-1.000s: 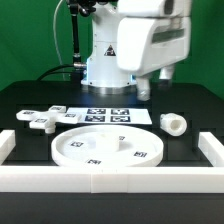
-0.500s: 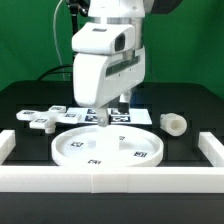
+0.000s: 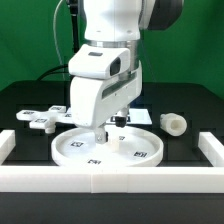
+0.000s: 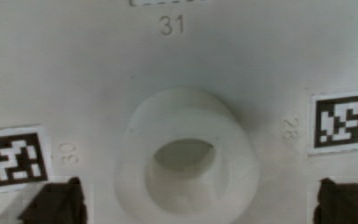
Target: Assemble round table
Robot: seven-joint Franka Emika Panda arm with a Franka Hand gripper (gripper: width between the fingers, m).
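While low over the large rimmed disc (image 3: 150,152), claw (image 4: 197,203) downward, wide.

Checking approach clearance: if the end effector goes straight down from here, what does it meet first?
Probably the big disc: the fingers would land either side of its centre socket. Gap unclear.

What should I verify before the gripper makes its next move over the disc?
1. The gripper is open: ok, fingertips wide apart.
2. Nothing held in it: ok.
3. It is centred over the central socket of the large rimmed disc: ok.
4. Contact with the disc: cannot tell.
5. The short cylindrical leg lies free, exterior view's right: ok.
6. The cross-shaped foot piece is not under the gripper: ok, exterior view's left.
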